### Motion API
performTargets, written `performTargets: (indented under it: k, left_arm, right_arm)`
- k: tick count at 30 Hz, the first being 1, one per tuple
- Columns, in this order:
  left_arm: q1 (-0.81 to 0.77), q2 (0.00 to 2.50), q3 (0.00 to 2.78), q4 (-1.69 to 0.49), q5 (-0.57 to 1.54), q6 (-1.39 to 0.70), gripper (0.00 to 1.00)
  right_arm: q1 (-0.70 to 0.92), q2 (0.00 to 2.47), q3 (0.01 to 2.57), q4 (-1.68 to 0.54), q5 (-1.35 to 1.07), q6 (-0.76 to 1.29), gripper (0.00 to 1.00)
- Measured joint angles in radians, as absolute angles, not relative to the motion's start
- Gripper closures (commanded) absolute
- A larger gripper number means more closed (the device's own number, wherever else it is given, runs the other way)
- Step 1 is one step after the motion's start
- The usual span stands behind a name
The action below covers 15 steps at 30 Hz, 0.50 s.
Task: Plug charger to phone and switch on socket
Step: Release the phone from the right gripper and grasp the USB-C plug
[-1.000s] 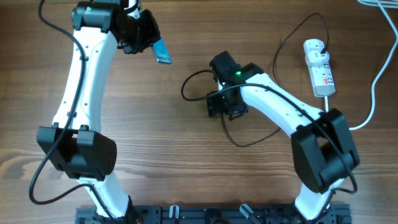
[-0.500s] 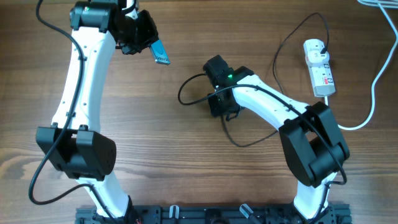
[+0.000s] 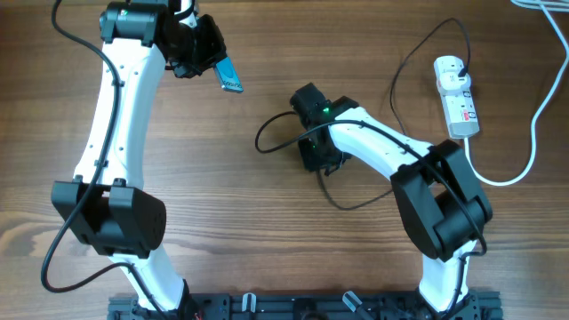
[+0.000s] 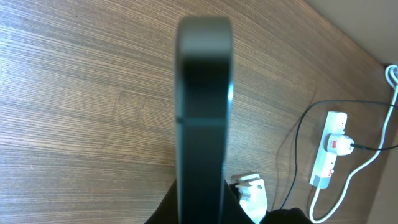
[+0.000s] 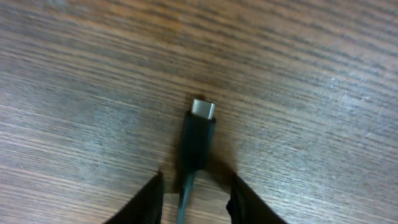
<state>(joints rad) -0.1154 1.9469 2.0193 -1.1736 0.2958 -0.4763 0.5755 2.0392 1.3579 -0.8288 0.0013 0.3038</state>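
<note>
Landmark: I took the socket point(image 3: 456, 98) as my reference, a white block with red markings lying on the wooden table point(image 3: 267, 240), its thick white cord point(image 3: 534, 133) curling off beside it.
Left gripper: the left gripper point(image 3: 212, 60) was clamped tight on the phone point(image 3: 232, 76), holding it off the wood, well apart from the socket and beyond the right arm from it.
Right gripper: the right gripper point(image 5: 194, 198) was down at the table between the phone and the socket. Its jaws stood partly apart with the lead running between them. I could see a slim gap on each side, so no grip showed.
Charger: the charger point(image 5: 199, 143) lay flat on the wood, its connector tip poking out just ahead of the right fingertips point(image 5: 152, 199).
Overhead view alone: it gave me both arms, the phone's light blue face tilted in the left jaws, and the thin black cable arcing away from the socket's end, passing under the right arm and looping just past the right gripper.
Left wrist view alone: it showed the phone edge-on, a dark upright slab mid-frame. Beyond it was the socket, with a red patch on its face and the black lead meeting it there.
Right wrist view alone: only here could I make out the connector's bare metal tip, pointing away from the fingers. From overhead the gripper body hid it.
</note>
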Motion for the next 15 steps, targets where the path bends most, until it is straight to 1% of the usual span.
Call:
performTargets:
  k: [4,5,6,10,12,15]
  left_arm:
    - [-0.115,1.947,2.019,-1.174,0.296,-0.476,0.96]
    - [-0.115,1.947,2.019,-1.174,0.295,-0.476,0.96]
    - [-0.115,1.947,2.019,-1.174,0.296,-0.476,0.96]
    - [-0.115,1.947,2.019,-1.170,0.296,-0.476,0.96]
    - [-0.115,1.947,2.019,-1.169,0.302,-0.476,0.96]
    - [-0.115,1.947,2.019,-1.166,0.308,-0.476,0.96]
  right_arm:
    - [0.575,2.039,1.358,-0.830,0.005,0.300,0.80]
    - [0.575,2.039,1.358,-0.830,0.006,0.301,0.85]
    - [0.575,2.039,1.358,-0.830,0.006,0.300,0.87]
    - [0.575,2.039,1.358,-0.830,0.007,0.309,0.89]
    - [0.575,2.039,1.358,-0.830,0.007,0.309,0.96]
    - [0.575,2.040,1.358,-0.834,0.008,0.313,0.96]
